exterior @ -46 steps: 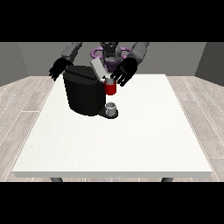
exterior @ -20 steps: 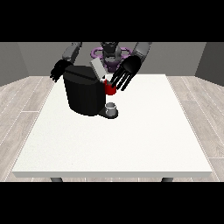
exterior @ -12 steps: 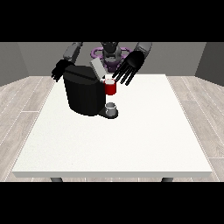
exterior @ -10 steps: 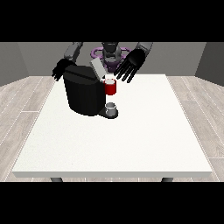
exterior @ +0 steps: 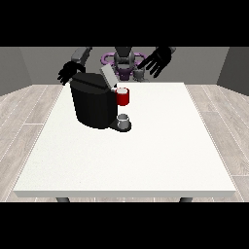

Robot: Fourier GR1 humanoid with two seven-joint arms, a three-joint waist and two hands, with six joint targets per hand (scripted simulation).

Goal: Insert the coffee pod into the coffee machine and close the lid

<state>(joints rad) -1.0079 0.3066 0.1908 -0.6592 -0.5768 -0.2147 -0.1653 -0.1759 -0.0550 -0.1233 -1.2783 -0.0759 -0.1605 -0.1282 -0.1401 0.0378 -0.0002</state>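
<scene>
The black coffee machine (exterior: 95, 103) stands on the white table (exterior: 146, 155) at the back left. Its grey lid (exterior: 107, 77) is tilted up, open. A red thing at the machine (exterior: 123, 96) sits at its front right side. Below that, a grey thing (exterior: 124, 119) rests on the machine's base. The hand at the view's right (exterior: 156, 61) is raised above the table's far edge, well right of the machine, fingers spread and holding nothing. The hand at the view's left (exterior: 68, 73) hangs just behind the machine's top left corner with relaxed fingers.
The robot's torso (exterior: 124, 61) rises behind the table's far edge. A small grey thing (exterior: 139, 74) shows near that edge, below the raised hand. The table's front edge (exterior: 121, 193) runs close to the camera.
The hand at the view's right has lifted up and away to the right from the machine's red thing. The hand at the view's left has barely moved. The lid still stands up.
</scene>
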